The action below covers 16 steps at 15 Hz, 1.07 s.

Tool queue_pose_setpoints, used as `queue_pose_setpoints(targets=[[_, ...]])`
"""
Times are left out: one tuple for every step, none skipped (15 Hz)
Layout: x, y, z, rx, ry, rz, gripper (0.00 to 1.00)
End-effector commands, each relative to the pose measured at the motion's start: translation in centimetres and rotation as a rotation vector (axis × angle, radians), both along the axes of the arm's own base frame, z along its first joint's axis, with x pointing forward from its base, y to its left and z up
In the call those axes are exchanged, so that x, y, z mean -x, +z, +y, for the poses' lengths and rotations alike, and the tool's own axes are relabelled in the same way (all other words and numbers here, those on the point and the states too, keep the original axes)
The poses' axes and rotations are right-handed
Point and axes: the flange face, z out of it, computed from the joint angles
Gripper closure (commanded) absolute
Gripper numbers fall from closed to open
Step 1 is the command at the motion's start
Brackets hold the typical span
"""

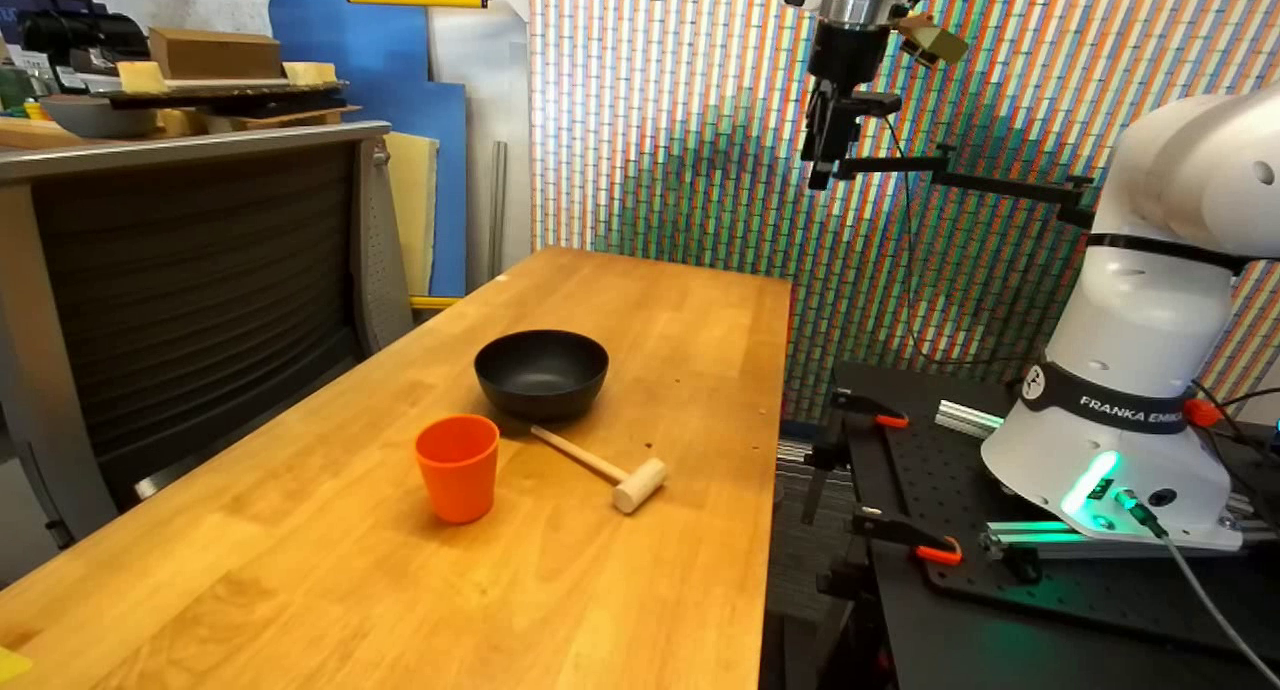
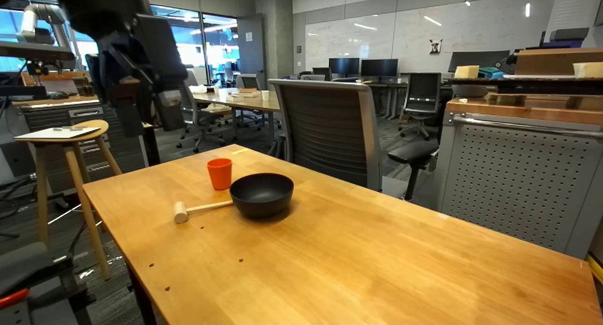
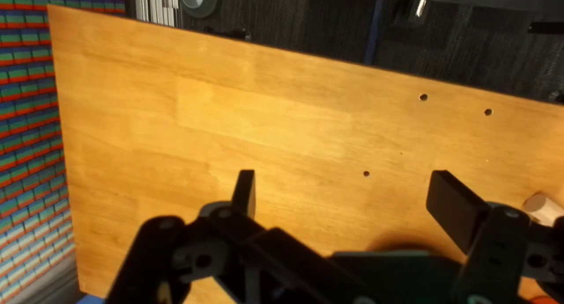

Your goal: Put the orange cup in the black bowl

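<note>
The orange cup stands upright on the wooden table, close beside the black bowl. Both also show in an exterior view, the cup and the bowl. The inside of the bowl shows nothing in it. My gripper is high above the table, well away from the cup and bowl; it is also in an exterior view. In the wrist view the fingers are wide apart with nothing between them. There the bowl is partly hidden behind the gripper, and only an orange sliver of the cup shows at the bottom right corner.
A wooden mallet lies on the table, its handle end close to the bowl; its head shows in the wrist view. An office chair stands at the table's long side. A cart with boards stands beyond.
</note>
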Motion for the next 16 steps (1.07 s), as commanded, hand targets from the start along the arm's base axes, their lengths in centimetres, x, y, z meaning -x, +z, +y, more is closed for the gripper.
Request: queue_pose_setpoints(targets=[[-7.0,-2.5,3.5,-0.071,0.087,-0.071,0.0],[-8.6,-3.3,4.8,-0.099,0.13,-0.091,0.0],[-10.2,-4.2,6.1,-0.124,0.166,-0.104,0.0],[-11.7,-5.2,7.5,-0.156,0.197,-0.102,0.0],[-13.2,-6.1,8.9,-0.188,0.225,-0.098,0.0],[-14.6,-7.2,10.3,-0.222,0.256,-0.085,0.0],[-16.2,-8.2,11.7,-0.255,0.285,-0.073,0.0],[-17.7,-9.0,13.1,-0.287,0.315,-0.056,0.0],[-19.3,-9.9,14.4,-0.317,0.344,-0.035,0.0],[-20.8,-10.7,15.4,-0.339,0.368,-0.019,0.0],[-22.4,-11.5,16.5,-0.356,0.395,0.002,0.0],[-23.9,-12.3,17.3,-0.361,0.413,0.017,0.0],[-25.3,-13.1,18.1,-0.36,0.431,0.036,0.0],[-26.7,-13.8,18.9,-0.355,0.446,0.053,0.0],[-28.0,-14.5,19.6,-0.349,0.457,0.068,0.0],[-29.3,-15.1,20.4,-0.346,0.469,0.082,0.0]])
